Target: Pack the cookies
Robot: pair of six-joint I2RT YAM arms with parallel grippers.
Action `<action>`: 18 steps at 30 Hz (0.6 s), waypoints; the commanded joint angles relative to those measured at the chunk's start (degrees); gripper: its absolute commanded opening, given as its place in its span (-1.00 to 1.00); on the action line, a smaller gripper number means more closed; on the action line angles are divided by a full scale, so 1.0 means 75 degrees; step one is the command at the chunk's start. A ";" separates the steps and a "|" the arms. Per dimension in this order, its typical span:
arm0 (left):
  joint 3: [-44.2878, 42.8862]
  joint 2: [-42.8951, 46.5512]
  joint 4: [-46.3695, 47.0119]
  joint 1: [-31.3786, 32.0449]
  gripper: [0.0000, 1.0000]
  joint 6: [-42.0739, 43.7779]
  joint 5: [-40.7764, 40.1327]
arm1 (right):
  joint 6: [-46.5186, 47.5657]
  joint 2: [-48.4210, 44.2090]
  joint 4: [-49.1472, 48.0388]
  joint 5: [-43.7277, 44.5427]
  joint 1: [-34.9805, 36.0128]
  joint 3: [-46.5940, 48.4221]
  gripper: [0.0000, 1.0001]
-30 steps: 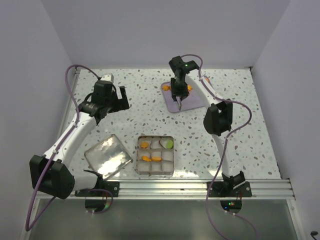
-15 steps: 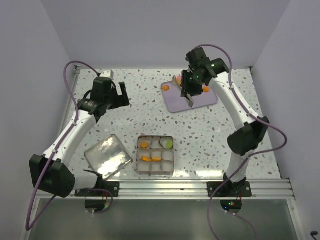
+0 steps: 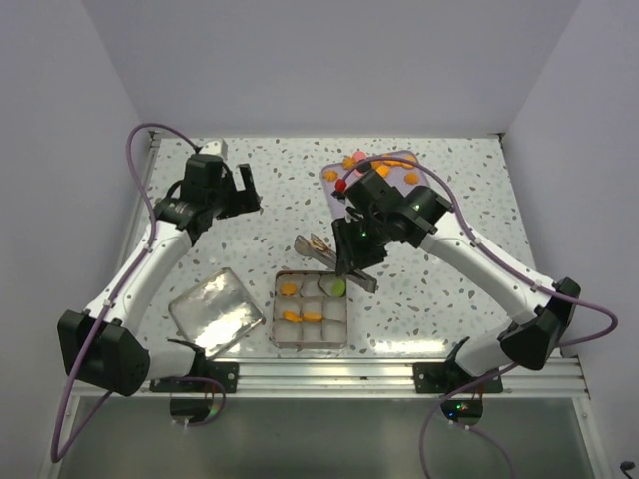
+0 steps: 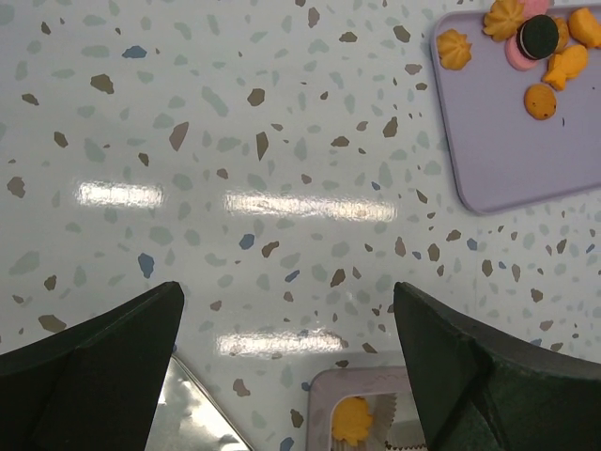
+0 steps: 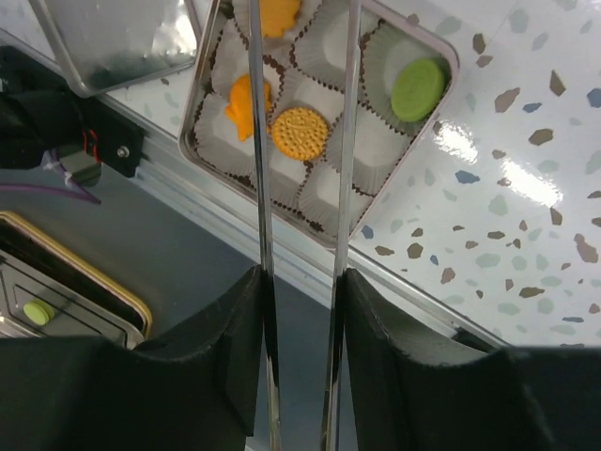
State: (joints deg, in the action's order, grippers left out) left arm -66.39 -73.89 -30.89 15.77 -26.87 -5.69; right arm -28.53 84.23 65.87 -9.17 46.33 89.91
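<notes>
The square tin stands near the front edge, its white paper cups holding three orange cookies and a green one. The right wrist view shows them too, with the green one. More cookies lie on the purple tray at the back; the left wrist view shows them, a dark one among them. My right gripper is shut on metal tongs, held over the tin's far side. The tong tips are out of the wrist view. My left gripper is open and empty.
The tin's shiny lid lies on the table left of the tin; its corner shows in the left wrist view. The metal rail with the arm bases runs along the front edge. White walls enclose the table.
My right arm has swung from over the purple tray forward to the tin, carrying the tongs. The tray's cookies are uncovered now. The left arm has stayed still.
</notes>
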 commanded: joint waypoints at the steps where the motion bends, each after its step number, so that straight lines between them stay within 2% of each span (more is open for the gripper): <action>1: 0.0086 0.0371 0.0357 -0.0028 1.00 -0.0167 0.0150 | -0.0367 -0.0425 -0.0532 -0.0313 0.0303 -0.0140 -0.43; 11: 0.0566 0.1004 0.0170 -0.0028 1.00 -0.0226 0.0080 | -0.0636 -0.0589 -0.0450 -0.0184 0.0889 -0.0807 -0.44; 18: 0.0848 0.1367 0.0018 -0.0028 1.00 -0.0179 0.0009 | -0.0918 -0.0812 -0.0602 0.0027 0.1077 -0.1370 -0.37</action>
State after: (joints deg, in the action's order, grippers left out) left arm -60.86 -65.19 -31.11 15.77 -27.90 -5.17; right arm -33.74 80.64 63.72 -9.85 54.06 80.36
